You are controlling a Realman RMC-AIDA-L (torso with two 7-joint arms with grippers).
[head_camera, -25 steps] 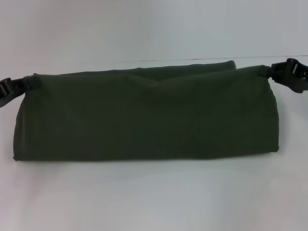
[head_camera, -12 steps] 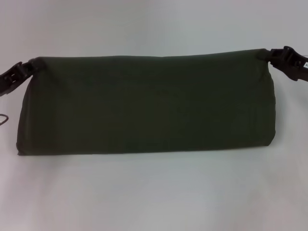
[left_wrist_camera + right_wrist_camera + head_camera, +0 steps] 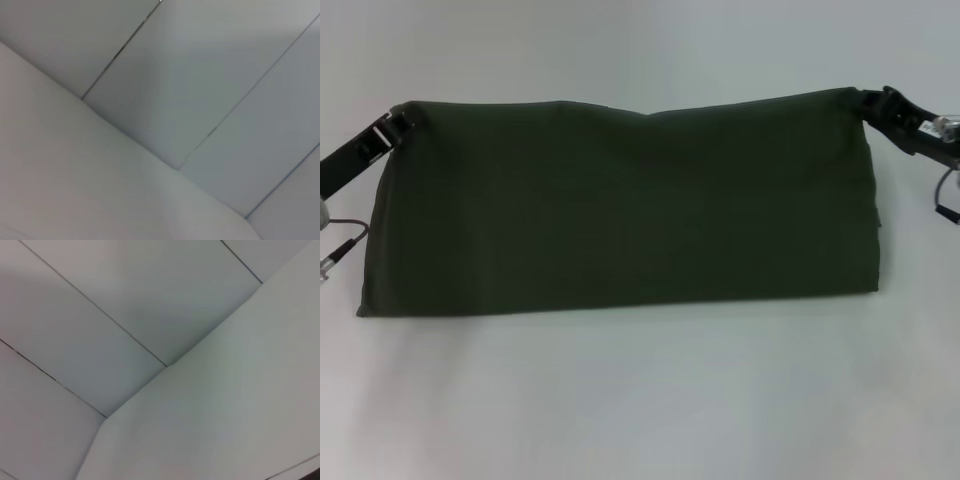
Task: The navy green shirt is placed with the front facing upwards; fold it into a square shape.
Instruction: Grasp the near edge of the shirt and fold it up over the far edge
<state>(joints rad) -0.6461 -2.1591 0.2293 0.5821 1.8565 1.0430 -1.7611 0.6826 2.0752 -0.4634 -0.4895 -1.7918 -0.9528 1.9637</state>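
The navy green shirt (image 3: 625,205) shows in the head view as a wide dark olive band, held up and stretched between both arms, its lower fold resting on the white table (image 3: 640,400). My left gripper (image 3: 396,122) is shut on the shirt's upper left corner. My right gripper (image 3: 866,100) is shut on the upper right corner. The top edge sags slightly in the middle. No lettering shows. Neither wrist view shows the shirt or any fingers.
Bare white table surface lies in front of the shirt and behind it. Both wrist views show only pale wall panels (image 3: 200,75) with dark seams and a white edge (image 3: 225,405). A cable (image 3: 340,240) hangs by the left arm.
Both grippers have moved the shirt's upper edge farther away. The rear layer seen a second ago is hidden. The top edge now dips slightly in the middle.
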